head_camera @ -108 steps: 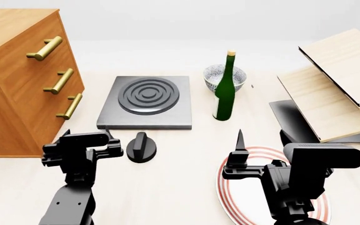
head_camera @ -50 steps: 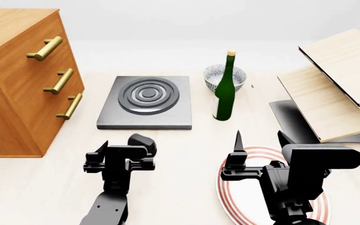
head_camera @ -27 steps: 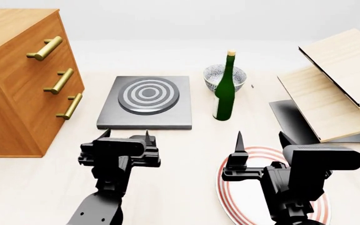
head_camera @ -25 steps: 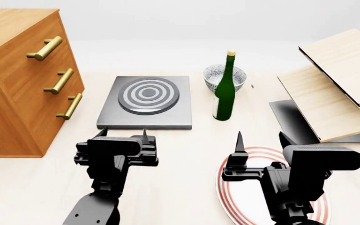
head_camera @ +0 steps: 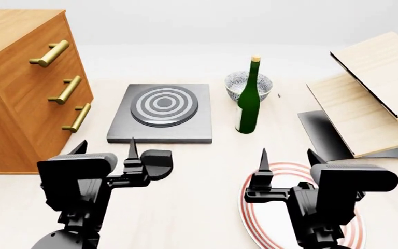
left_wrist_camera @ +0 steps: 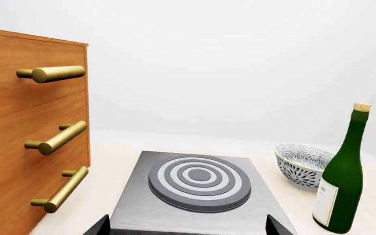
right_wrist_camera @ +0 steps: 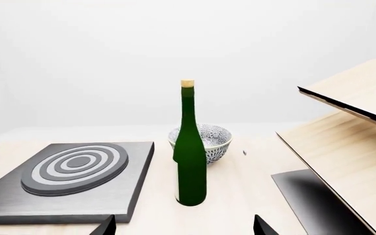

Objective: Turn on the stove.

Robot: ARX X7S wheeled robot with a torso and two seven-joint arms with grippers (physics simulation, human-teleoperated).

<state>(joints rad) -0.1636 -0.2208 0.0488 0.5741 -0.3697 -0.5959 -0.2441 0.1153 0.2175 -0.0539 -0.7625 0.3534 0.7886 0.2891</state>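
The stove (head_camera: 159,127) is a flat dark-grey slab at the table's middle, and its round burner (head_camera: 164,105) shows pale rings. Its black ridged knob (head_camera: 157,161) sits on the table just in front of the slab. My left gripper (head_camera: 107,149) is open and empty, just left of the knob and apart from it. The left wrist view shows the stove (left_wrist_camera: 135,205) between that gripper's open jaws (left_wrist_camera: 186,227); the knob is out of that view. My right gripper (head_camera: 289,157) is open and empty over a red-ringed white plate (head_camera: 263,222).
A wooden drawer chest (head_camera: 12,104) with brass handles stands left of the stove. A green bottle (head_camera: 249,101) and a patterned bowl (head_camera: 240,82) stand right of it. Wooden boards (head_camera: 365,98) and a black slab (head_camera: 327,132) lie at the right.
The burner rings went from dark to pale. My left gripper sat over the knob, then drew back and left, uncovering it. The right arm barely moved.
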